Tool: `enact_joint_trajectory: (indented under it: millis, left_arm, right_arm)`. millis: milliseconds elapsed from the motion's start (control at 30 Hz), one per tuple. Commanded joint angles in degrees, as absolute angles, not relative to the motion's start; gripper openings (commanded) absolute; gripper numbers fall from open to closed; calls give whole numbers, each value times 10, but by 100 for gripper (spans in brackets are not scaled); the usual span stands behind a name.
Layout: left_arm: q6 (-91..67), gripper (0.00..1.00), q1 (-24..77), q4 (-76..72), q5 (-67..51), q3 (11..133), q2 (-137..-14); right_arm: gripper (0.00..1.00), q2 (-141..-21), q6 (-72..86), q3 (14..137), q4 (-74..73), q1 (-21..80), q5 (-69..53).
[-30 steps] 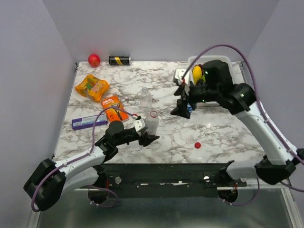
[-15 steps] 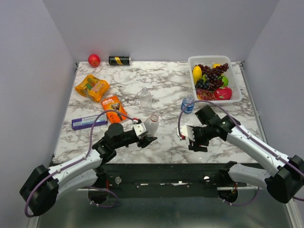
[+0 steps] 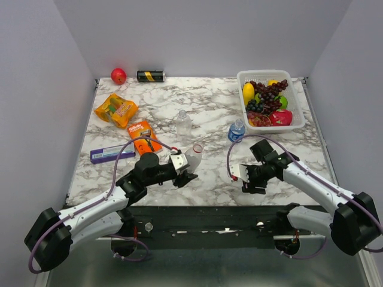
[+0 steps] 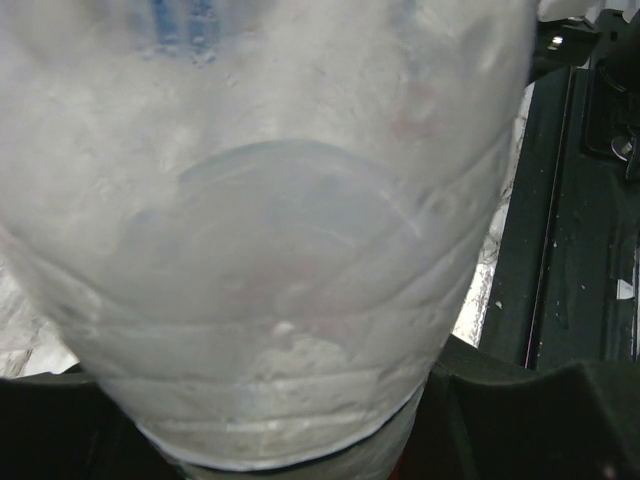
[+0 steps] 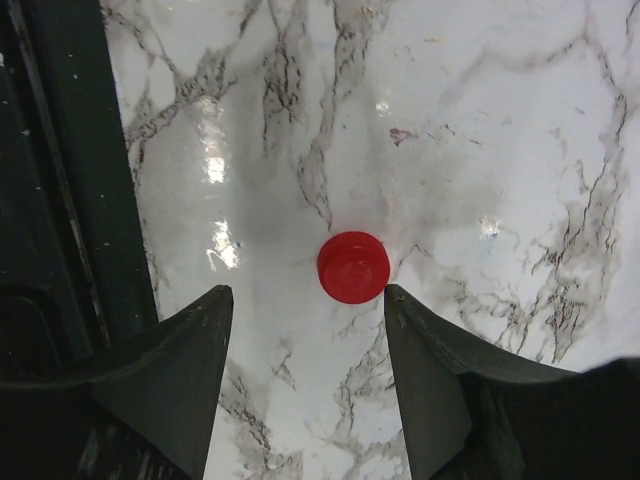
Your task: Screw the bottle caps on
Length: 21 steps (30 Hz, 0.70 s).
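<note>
Seemingly empty bottle [image 3: 191, 160] — basket [image 3: 263, 73] holds fruit [image 3: 269, 92].

Red cap [image 5: 353, 267]; white, grey-veined marble table [image 5: 500, 120]; bottle [image 4: 270, 250] apparently clear.

I count three bottles on the bench [image 3: 209, 101]: one plain bottle [image 3: 184, 122], one blue-labelled bottle [image 3: 236, 133] and one tilted bottle [image 3: 191, 158]. I can make out one cap: a red cap [image 5: 353, 266]. There are two orange packs, a larger orange pack [image 3: 115, 110] and a smaller orange pack [image 3: 143, 136]. I see one red ball [image 3: 118, 75], one black-and-gold can [image 3: 150, 76], one flat blue box [image 3: 112, 154] and one white basket [image 3: 299, 122]. The fruit in it is heaped too close for me to count. I have two grippers, the left gripper [image 3: 187, 170] and the right gripper [image 5: 305, 300].
</note>
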<state>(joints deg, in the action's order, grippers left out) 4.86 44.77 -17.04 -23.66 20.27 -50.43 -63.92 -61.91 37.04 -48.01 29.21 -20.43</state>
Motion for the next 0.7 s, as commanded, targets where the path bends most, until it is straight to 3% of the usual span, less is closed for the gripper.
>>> enact_joint_trajectory:
  millis: [0, 667]
  left_arm:
    - [43, 0, 451, -188, -227, 221, -514]
    - [40, 0, 453, -195, -213, 217, -518]
  right_arm:
    - [69, -671, -641, 392, -451, 260, -208]
    - [60, -745, -670, 394, -430, 249, -223]
